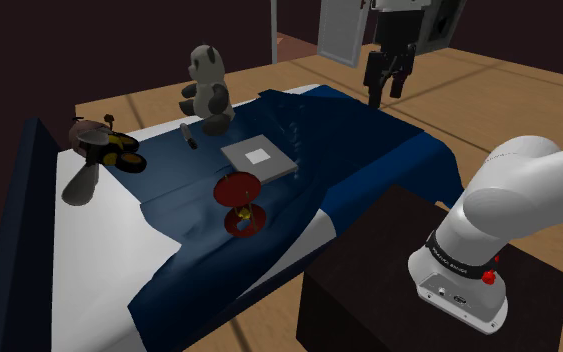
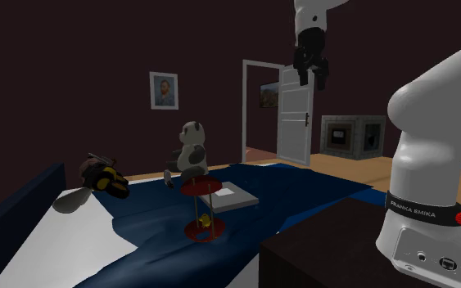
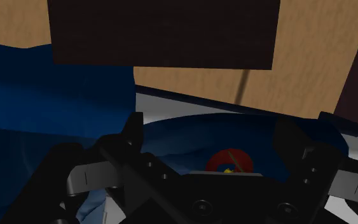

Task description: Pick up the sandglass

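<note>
Five things sit on the bed point(image 1: 99, 240). Left to right in the shoulder view they are: bee toy point(image 1: 104, 145) at far left, a dark pen-like stick point(image 1: 188, 135), panda point(image 1: 207, 90) at the far side, sandglass point(image 1: 241, 203) mid-bed on the blue blanket point(image 1: 369, 150), and a grey pad point(image 1: 259, 158) just beyond it to the right. The sandglass stands upright, long axis vertical, w/ red discs top & bottom and thin posts btw them. Further right & far, the gripper point(image 1: 385, 92) hangs high over the blanket's far right corner, well apart from the sandglass. Its fingers are spread w/ nothing btw them. The stand point(image 1: 369, 290) is near right.

Key relation: the sandglass lies well below the hand and off to the shoulder view's near left. In the wrist view its red bottom disc point(image 3: 232, 161) shows in the gap of the spread fingers, close to the hand's body. The next move prob. needs a long drop plus a shift near-left, then a pinch across the posts.

Hard to tell:
- The glass bulbs don't read clearly; only sthg yellow shows low inside.
- The hand's body cuts off the disc's lower edge in the wrist view.
- What the stick is, I can't say.
</note>
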Robot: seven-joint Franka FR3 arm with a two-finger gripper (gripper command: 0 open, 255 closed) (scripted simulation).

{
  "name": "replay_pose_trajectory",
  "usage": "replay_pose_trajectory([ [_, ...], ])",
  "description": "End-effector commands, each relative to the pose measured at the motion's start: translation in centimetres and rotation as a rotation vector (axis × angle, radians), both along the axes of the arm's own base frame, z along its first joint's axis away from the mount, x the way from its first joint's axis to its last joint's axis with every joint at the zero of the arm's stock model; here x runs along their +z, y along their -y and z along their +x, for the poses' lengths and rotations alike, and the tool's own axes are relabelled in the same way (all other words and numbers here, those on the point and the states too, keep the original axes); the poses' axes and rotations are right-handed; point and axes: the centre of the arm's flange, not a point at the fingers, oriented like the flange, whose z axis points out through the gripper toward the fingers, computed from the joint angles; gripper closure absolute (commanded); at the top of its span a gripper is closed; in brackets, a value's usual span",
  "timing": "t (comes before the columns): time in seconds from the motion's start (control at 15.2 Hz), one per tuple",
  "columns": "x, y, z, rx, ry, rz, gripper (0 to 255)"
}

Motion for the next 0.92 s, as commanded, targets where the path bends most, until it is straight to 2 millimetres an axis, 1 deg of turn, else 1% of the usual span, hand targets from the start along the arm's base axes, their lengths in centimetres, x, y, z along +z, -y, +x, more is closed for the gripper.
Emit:
replay_pose_trajectory([
  [0.0, 0.0, 0.0, 0.0, 0.000, 0.000, 0.000, 0],
  [0.4, -7.3, 3.6, 0.8, 0.147, 0.109, 0.109, 0],
  [0.86, -16.1, 6.4, 3.4, 0.319, 0.236, 0.237, 0],
])
